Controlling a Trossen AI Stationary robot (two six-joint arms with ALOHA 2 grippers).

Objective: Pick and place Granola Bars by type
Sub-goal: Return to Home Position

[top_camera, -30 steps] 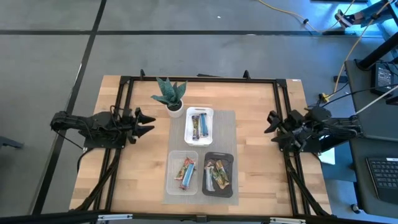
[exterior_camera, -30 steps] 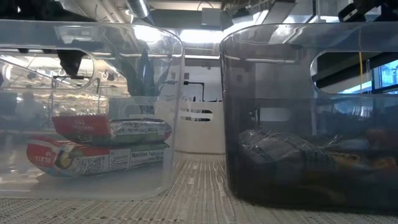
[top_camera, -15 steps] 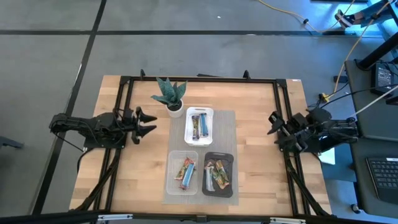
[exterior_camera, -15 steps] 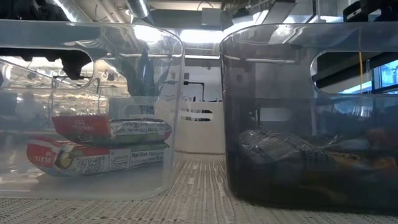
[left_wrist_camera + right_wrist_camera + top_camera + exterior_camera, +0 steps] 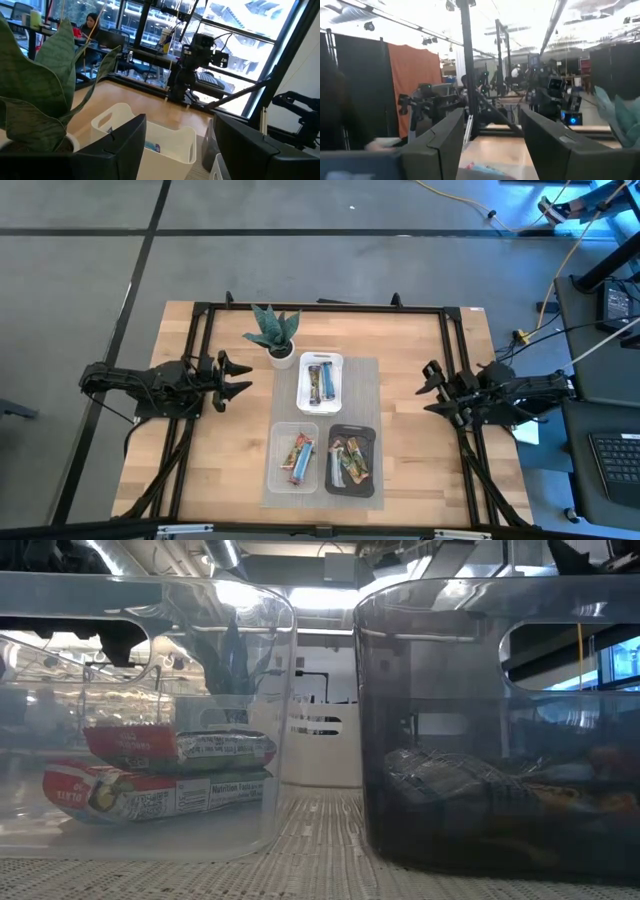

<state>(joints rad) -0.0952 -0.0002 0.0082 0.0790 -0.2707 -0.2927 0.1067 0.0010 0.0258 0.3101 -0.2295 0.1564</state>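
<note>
The granola bars lie in three trays on a grey mat. A brown-and-tan bar and a blue bar are in the white tray, a red-orange bar and a blue bar in the clear tray, and green-and-tan bars in the black tray. In the low view two bars lie stacked flat in the clear tray. My left gripper hovers open left of the white tray, beside the plant. My right gripper hovers open right of the mat. Both wrist views show the fingers apart with nothing between them.
A potted plant stands at the mat's far left corner, close to my left gripper; its leaves fill part of the left wrist view. Bare wooden table lies on both sides of the mat. A dark frame rail borders the table.
My right gripper has moved a little toward the table's left, nearer the mat, and has swung slightly; it stays open. The trays and bars have kept their places.
</note>
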